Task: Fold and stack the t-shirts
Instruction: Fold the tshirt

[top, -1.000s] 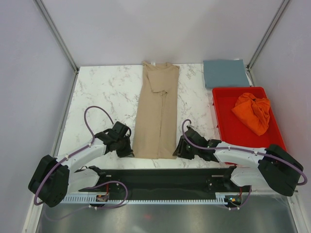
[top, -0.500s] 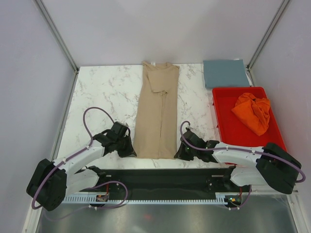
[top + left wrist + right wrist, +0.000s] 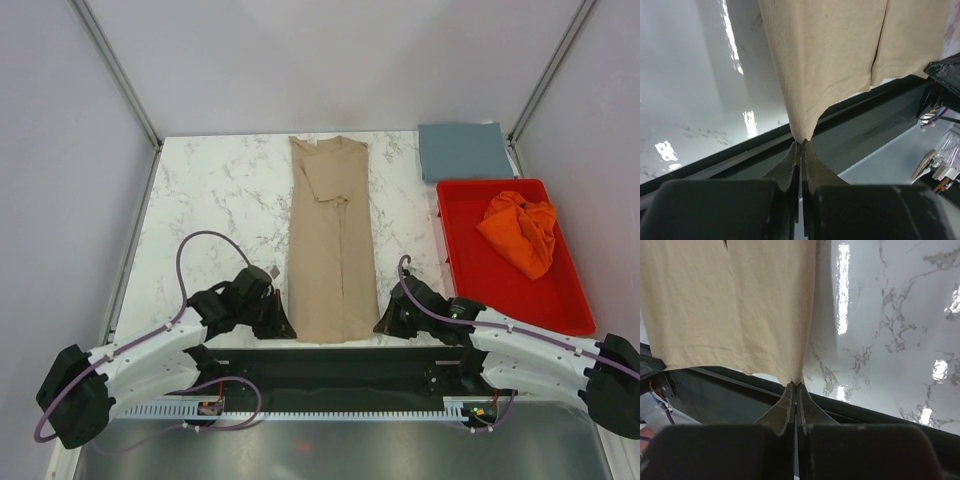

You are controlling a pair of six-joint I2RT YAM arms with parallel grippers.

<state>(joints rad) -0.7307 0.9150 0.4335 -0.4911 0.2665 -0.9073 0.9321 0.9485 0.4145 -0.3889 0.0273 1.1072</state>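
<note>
- Three t-shirts appear in the top view. The tan t-shirt [image 3: 333,240] lies as a long narrow strip down the middle of the bench [image 3: 210,190], collar end at the far edge and hem at the near edge.
- The slate blue-grey t-shirt [image 3: 464,151] lies folded flat in the far right corner, apart from the tan one.
- The orange t-shirt [image 3: 520,230] sits bunched in the red tray [image 3: 470,275] along the right edge, just nearer than the blue-grey one.
- Left gripper [image 3: 800,147]: the left wrist view shows the fingers clenched on the near left hem corner of the tan t-shirt, with the cloth drawn to a point between the tips. The top view shows only that the gripper meets that corner; the pinch itself cannot be made out there.
- Right gripper [image 3: 796,389]: the right wrist view shows the fingers clamped on the near right hem corner, with the hem stitching just beside the tips.
- Both wrist views place the held corners at the near edge, where the marble meets the dark base plate [image 3: 340,372].
- Both wrist views show a lengthwise overlap line in the cloth near the hem. Only the top view shows the sleeve folded inward at the far end.
- Markings: small parts at the lower right of the left wrist view are too blurred to read.
</note>
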